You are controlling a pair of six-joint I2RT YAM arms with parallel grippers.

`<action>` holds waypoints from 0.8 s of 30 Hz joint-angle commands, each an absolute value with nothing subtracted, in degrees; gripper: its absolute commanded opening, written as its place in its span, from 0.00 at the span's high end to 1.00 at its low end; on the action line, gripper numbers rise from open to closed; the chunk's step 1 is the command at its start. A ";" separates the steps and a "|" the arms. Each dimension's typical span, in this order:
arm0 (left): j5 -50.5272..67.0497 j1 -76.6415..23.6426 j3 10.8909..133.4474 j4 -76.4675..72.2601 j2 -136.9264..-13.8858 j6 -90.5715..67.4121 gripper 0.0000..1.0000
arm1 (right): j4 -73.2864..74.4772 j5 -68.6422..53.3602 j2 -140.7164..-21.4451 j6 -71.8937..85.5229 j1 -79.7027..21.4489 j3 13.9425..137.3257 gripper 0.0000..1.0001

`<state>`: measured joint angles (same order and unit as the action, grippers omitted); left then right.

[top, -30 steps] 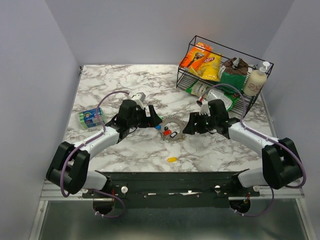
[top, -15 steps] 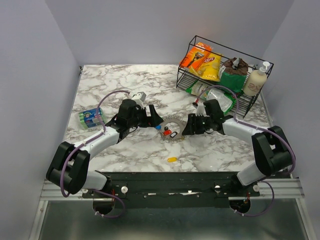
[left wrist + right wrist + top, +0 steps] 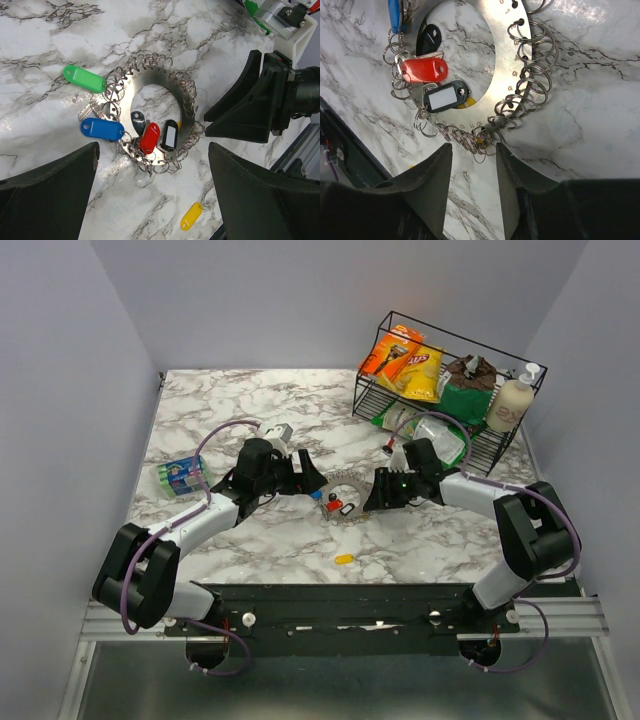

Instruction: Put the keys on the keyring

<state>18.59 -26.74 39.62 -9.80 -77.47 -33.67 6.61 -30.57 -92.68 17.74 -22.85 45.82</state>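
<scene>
The keyring [image 3: 185, 89] is a flat silvery disc edged with many small wire loops, lying on the marble between both arms; it also shows in the top view [image 3: 347, 483] and the right wrist view [image 3: 497, 65]. Green [image 3: 84, 79], blue [image 3: 102, 129], red [image 3: 149, 138] and black [image 3: 170, 135] keys lie at its left and lower edge. A yellow key [image 3: 344, 559] lies loose nearer the arm bases. My left gripper [image 3: 152, 150] hovers wide open over the ring's near edge. My right gripper [image 3: 472, 150] is open, its narrow gap just short of the ring's edge loops.
A black wire basket [image 3: 372, 400] at the back right holds snack bags, with a soap bottle [image 3: 512, 400] at its right end. A green-and-white bag lies in front of it. A small green-blue can [image 3: 181, 476] sits at the left.
The right gripper's jaws have narrowed and its arm has swung in, bringing the fingers slightly closer to the keyring. The left arm and the keys have not moved.
</scene>
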 commanded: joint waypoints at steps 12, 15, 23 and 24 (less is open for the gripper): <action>19.95 -26.81 39.46 -11.78 -78.40 -33.84 0.01 | 6.07 -31.46 -95.01 18.28 -22.94 47.46 0.65; 19.95 -26.89 39.20 -11.86 -78.31 -33.75 0.01 | 5.71 -31.46 -95.10 18.54 -22.94 47.29 0.66; 19.86 -26.89 39.11 -11.87 -78.13 -33.93 0.01 | 5.28 -31.55 -95.54 18.72 -22.94 47.20 0.71; 19.86 -26.89 39.11 -11.87 -78.05 -33.84 0.01 | 5.19 -31.81 -95.71 18.72 -22.94 47.20 0.74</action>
